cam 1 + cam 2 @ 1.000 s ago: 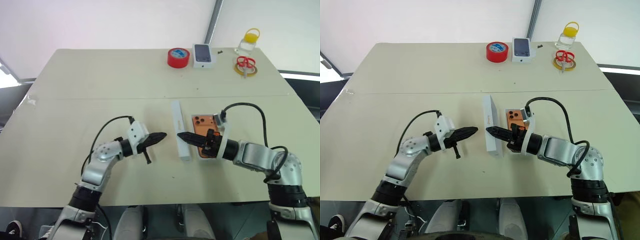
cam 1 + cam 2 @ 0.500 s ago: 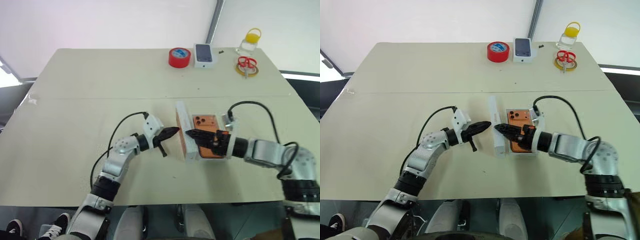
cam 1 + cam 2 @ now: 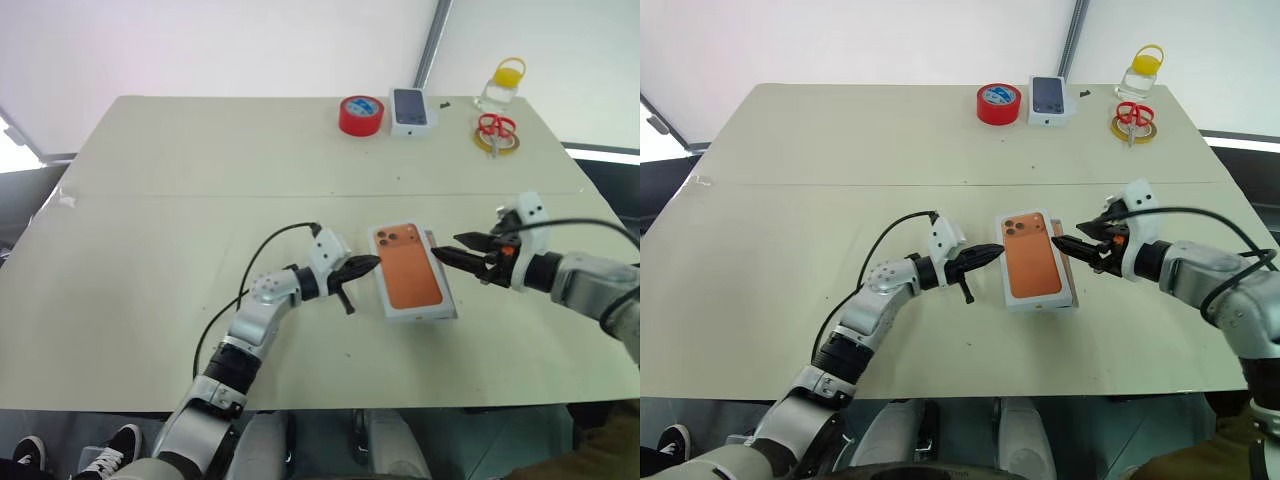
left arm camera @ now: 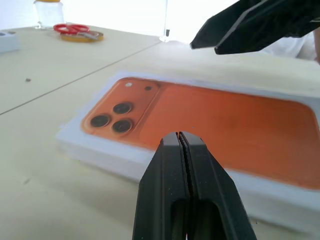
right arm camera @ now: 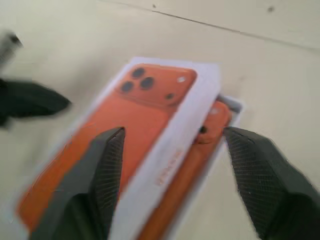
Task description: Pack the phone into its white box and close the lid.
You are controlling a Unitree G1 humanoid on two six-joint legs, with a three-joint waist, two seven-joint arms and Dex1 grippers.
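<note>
closing the lid (image 3: 412,280) is the step in hand: it lies printed face up over the box (image 5: 227,117), skewed, so that one long edge overhangs and the phone (image 5: 207,135) shows along the uncovered side in the right wrist view. the lid is white, with an orange phone picture and three dark lenses at the far corner of its top face. the phone sits in the box beneath it, orange, seen edge-on. the stack lies near the middle of the table (image 3: 200,180), between the two grippers. the left gripper (image 3: 368,264) has its fingers pressed together on nothing, tips just beside the lid's left edge. the right gripper (image 3: 445,254) has its fingers parted, holds nothing, and stands just off the lid's right edge. judgement: the lid is on but not seated. the next move calls for squaring it over the box, one gripper bracing a long edge while the other nudges the opposite edge across, then pressing down evenly. risk: a push from one side alone may slide the whole stack instead of aligning it.
</note>
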